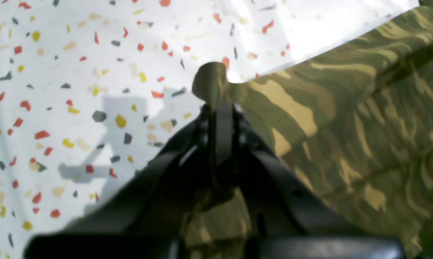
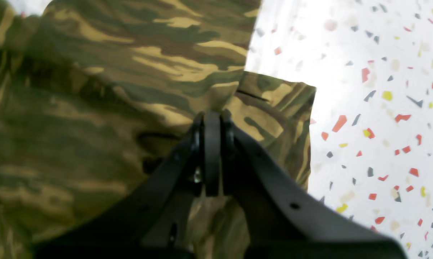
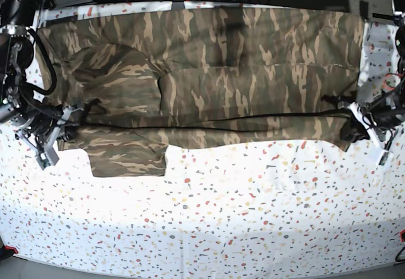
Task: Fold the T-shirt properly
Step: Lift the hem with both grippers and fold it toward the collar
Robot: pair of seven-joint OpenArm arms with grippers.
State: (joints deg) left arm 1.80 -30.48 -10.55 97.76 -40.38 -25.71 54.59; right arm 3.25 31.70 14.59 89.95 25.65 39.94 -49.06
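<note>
Base view: the T-shirt [image 3: 209, 70] spread wide across the far half of the desk [image 3: 221, 222], folded lengthwise, one short sleeve [image 3: 126, 155] sticking out from its near edge toward the speckled surface. Right end effector [image 3: 63, 122] at the sleeve end of the T-shirt, jaws pressed together on a pinch of camouflage cloth just above that sleeve — right wrist view confirms it [image 2: 212, 120]. Left end effector [image 3: 349, 124] at the opposite end of the T-shirt, likewise clamped on the near edge, a small tuft of fabric poking past the closed tips in the left wrist view [image 1: 220, 104]. Near edge of the T-shirt drawn taut between the two.
</note>
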